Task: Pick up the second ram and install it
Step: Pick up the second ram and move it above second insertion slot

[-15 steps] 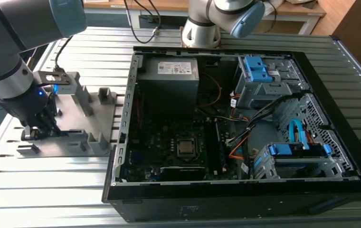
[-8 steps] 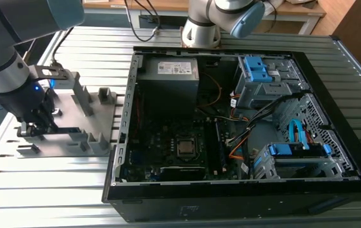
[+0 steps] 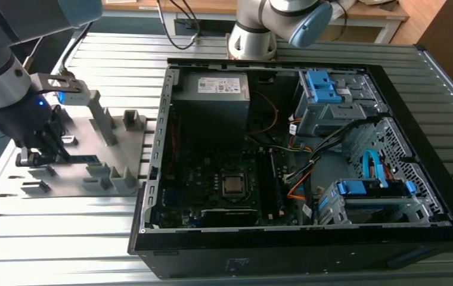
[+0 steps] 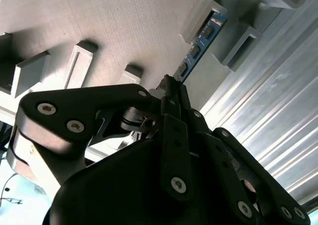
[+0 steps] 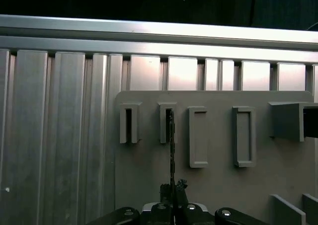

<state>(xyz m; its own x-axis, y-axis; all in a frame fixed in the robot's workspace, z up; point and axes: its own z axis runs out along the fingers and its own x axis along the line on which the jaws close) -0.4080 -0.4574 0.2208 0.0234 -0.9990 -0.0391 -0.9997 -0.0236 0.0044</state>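
The second ram (image 3: 84,159) is held on edge just above a slotted block of the grey fixture plate (image 3: 83,138) at the exterior view's left. In the second wrist view the ram (image 4: 200,40) shows blue with dark chips, its far end clear of the slot. In the first wrist view it (image 5: 172,145) appears edge-on as a thin dark line. My gripper (image 3: 47,156) is low over the plate at the ram's near end. In both wrist views the gripper (image 4: 172,84) (image 5: 173,187) has its fingers closed on that end.
An open computer case (image 3: 417,71) lies on the slatted aluminium table (image 3: 52,229) at the exterior view's right, its motherboard (image 3: 210,173) exposed. Several grey blocks and a tall post (image 3: 103,119) rise from the fixture plate. Another arm's base (image 3: 254,36) stands behind the case.
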